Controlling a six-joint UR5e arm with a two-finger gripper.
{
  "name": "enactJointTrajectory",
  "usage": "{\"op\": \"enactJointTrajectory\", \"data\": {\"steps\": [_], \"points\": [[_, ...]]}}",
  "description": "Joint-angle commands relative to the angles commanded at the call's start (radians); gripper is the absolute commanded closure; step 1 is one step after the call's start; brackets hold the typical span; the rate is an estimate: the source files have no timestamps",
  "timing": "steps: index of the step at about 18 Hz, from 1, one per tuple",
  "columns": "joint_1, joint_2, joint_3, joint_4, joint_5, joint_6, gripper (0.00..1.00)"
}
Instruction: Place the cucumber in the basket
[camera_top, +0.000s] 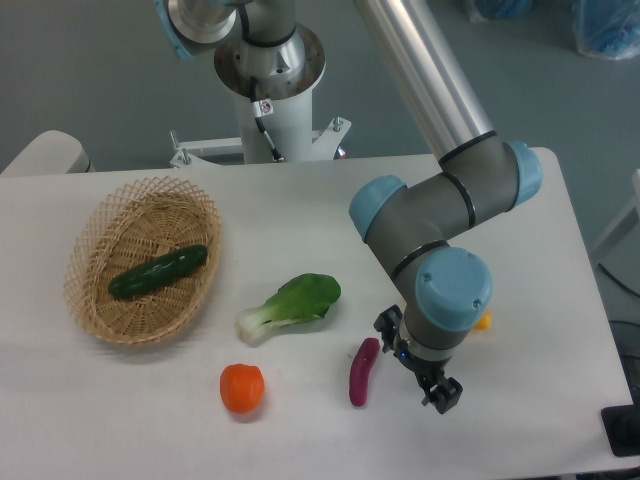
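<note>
Gripper: jaws apart, holding nothing, right of purple vegetable | cucumber: lying in basket

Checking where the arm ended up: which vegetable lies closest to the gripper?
The purple eggplant, lying just beside the gripper. The bok choy and orange tomato sit farther off, and the cucumber is away in the basket.

Pretty bright, even overhead light here, so the white desk looks a bit washed out and shadows under things are soft and faint. Focus is decent overall, just slightly grainy, with no real glare.
</note>
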Motion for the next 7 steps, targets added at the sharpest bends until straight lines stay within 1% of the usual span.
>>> {"op": "enactJointTrajectory", "data": {"steps": [7], "points": [[0.002, 0.002, -0.005, 0.006, -0.002, 0.008, 0.0]]}}
